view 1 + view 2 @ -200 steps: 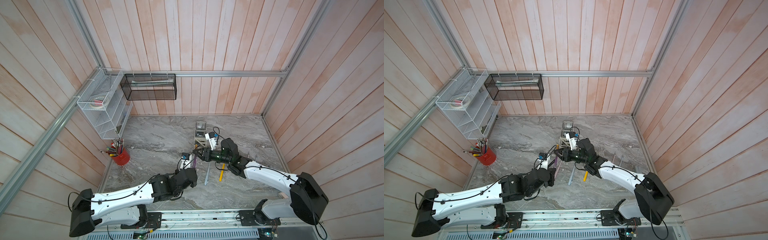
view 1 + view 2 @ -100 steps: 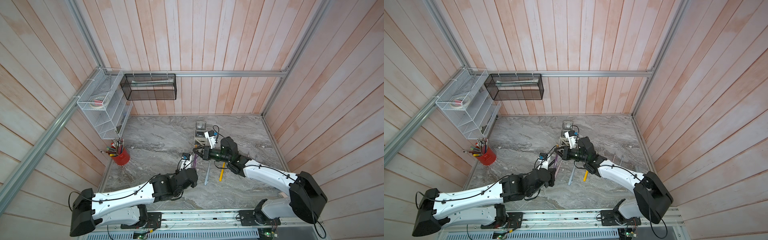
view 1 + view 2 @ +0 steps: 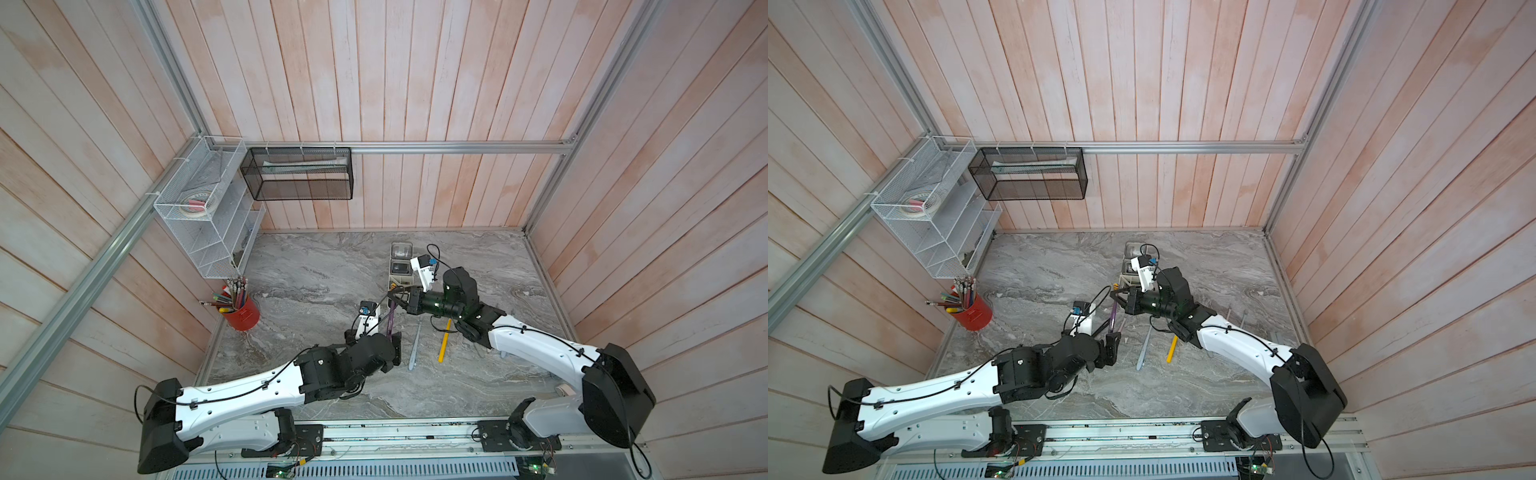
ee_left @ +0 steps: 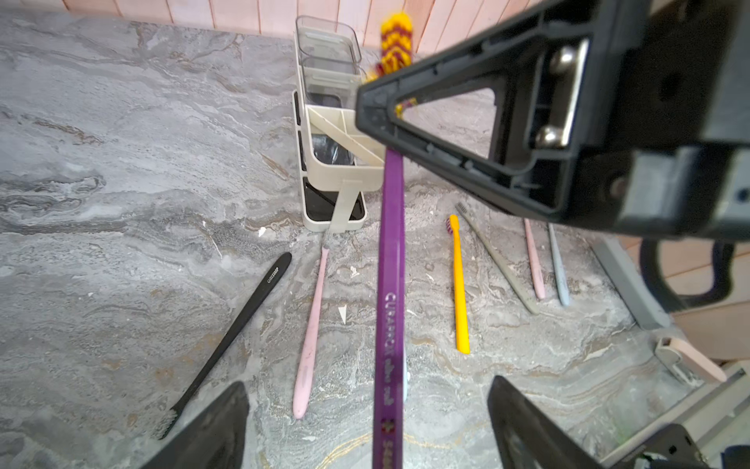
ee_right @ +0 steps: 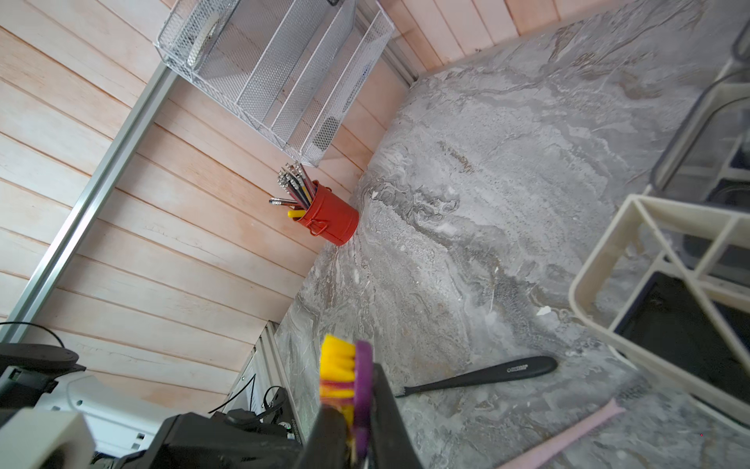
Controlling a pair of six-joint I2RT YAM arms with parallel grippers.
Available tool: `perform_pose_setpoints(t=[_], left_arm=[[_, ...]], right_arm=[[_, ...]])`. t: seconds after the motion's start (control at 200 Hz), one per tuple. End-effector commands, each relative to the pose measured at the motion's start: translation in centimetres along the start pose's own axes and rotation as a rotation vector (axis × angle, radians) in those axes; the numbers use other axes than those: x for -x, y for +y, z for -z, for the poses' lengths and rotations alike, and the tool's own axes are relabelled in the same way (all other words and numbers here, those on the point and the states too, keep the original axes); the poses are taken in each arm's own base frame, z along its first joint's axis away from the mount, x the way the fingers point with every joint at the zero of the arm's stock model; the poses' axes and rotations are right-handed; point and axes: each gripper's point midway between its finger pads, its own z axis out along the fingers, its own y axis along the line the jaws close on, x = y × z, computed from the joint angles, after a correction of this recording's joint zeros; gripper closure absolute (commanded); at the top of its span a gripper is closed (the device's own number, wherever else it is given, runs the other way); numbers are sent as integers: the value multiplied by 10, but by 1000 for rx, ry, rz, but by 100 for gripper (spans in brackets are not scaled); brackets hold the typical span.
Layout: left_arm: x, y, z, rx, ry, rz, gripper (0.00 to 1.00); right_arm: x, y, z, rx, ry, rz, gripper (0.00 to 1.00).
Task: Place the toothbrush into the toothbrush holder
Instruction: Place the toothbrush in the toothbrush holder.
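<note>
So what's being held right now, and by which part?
The slim purple plastic toothbrush with yellow bristles: the right gripper is shut on its neck, just below the bristles. The left gripper stands open around the handle end, gripping nothing.

The toothbrush holder (image 3: 401, 270) stands on the tabletop (image 3: 311, 270), far of centre. Just on its near side, my right end effector (image 3: 392, 293) pinches the toothbrush (image 3: 390, 320) below its head. The handle slants toward the near side and passes between the spread fingers of my left end effector (image 4: 367, 385), touching neither. Loose brushes (image 4: 310, 329) lie flat on the tabletop near of the holder. A pen cup (image 3: 243, 313) sits at the left edge, under a wire rack (image 3: 208, 216) on the left wall. A mesh basket (image 3: 299, 174) hangs on the far wall.
</note>
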Motion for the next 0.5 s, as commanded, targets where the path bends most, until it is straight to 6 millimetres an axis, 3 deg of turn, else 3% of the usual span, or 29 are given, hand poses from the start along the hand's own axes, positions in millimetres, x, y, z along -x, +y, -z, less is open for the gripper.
perform_pose_setpoints(t=[0.0,0.225,0.495], left_arm=[[21,11,18,36,-54,-10,6],[35,34,41,54,-120,22,3],[24,52,37,83,-105,44,0]], right_arm=[[30,-2,18,-33,-57,60,100],[71,-32,36,-235,-158,220,100],[105,-58,32,-410,-262,366,100]])
